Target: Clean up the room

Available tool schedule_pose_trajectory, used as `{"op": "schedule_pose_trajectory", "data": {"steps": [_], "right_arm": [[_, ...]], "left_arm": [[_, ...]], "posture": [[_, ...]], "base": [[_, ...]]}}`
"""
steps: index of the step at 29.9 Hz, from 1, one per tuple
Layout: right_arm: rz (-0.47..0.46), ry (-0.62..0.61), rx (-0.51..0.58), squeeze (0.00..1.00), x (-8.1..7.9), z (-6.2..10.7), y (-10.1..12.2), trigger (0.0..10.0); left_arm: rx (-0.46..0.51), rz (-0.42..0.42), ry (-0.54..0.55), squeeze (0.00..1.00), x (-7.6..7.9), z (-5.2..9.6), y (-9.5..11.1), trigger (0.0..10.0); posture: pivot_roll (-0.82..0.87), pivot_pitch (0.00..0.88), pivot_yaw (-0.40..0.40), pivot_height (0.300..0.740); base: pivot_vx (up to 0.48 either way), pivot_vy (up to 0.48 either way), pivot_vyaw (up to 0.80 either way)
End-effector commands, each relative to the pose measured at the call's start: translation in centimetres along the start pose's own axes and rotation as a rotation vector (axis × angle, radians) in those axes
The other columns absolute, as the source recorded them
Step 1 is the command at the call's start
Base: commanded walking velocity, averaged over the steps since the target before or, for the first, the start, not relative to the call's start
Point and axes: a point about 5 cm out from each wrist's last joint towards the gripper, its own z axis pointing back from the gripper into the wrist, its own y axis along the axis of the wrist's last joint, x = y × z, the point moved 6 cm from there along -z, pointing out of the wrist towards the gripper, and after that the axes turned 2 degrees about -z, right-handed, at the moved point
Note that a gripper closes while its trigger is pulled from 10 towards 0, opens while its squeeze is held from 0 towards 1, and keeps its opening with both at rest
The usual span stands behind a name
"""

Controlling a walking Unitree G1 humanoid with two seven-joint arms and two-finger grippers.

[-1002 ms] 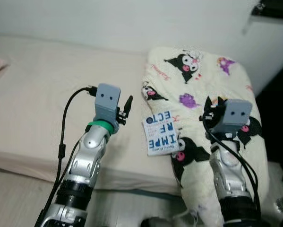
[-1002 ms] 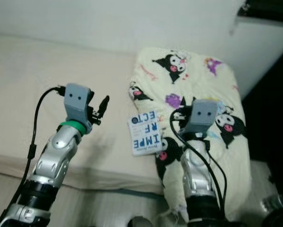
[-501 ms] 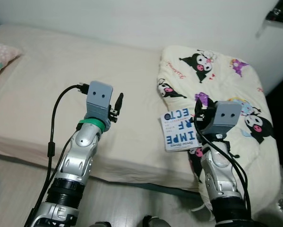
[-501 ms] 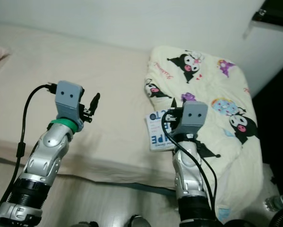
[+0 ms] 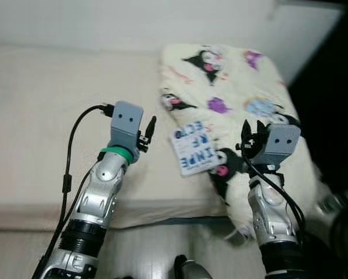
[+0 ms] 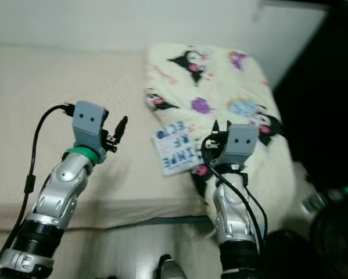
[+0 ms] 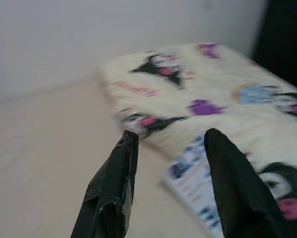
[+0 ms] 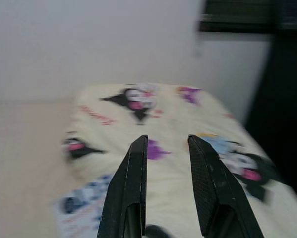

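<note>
Now | left gripper: parted, empty, above bed | right gripper: parted, empty, over blanket

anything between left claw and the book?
Bare bed sheet in the left eye view; left claw hovers open beside the book.

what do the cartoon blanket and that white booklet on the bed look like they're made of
The cartoon blanket looks like soft padded fabric, matte cream with printed characters; it bulges and folds at its edges. The white booklet looks like paper or thin card with blue lettering, lying flat; blur leaves its finish unclear.
</note>
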Motion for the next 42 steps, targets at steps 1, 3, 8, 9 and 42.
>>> {"op": "schedule_pose_trajectory", "data": {"steps": [1, 3, 8, 9, 42], "right_arm": [[-0.008, -0.012, -0.030, 0.00, 0.3, 0.3, -0.7, 10.0], [-0.009, -0.012, -0.030, 0.00, 0.3, 0.3, -0.7, 10.0], [-0.010, -0.012, -0.031, 0.00, 0.2, 0.2, -0.7, 10.0], [-0.009, -0.012, -0.032, 0.00, 0.2, 0.2, -0.7, 10.0], [-0.023, 0.183, -0.077, 0.00, -4.9, -0.3, -1.6, 10.0]], "left_arm": [[-0.021, -0.006, -0.004, 0.00, 0.1, 0.2, -0.7, 10.0], [-0.022, -0.007, -0.002, 0.00, 0.1, 0.2, -0.7, 10.0], [-0.023, -0.008, 0.000, 0.00, 0.0, 0.2, -0.7, 10.0], [-0.023, -0.008, 0.001, 0.00, 0.0, 0.2, -0.8, 10.0], [-0.010, -0.105, 0.181, 0.00, -3.9, 1.7, -0.9, 10.0]], "posture": [[-0.09, 0.057, 0.013, 0.740], [-0.09, 0.057, 0.012, 0.740], [-0.09, 0.058, 0.012, 0.740], [-0.09, 0.058, 0.012, 0.740], [-0.03, 0.071, -0.047, 0.740]], "base": [[0.000, 0.000, -0.80], [0.000, 0.000, -0.80], [0.000, 0.000, -0.80], [0.000, 0.000, -0.80], [0.000, 0.000, 0.23]]}}
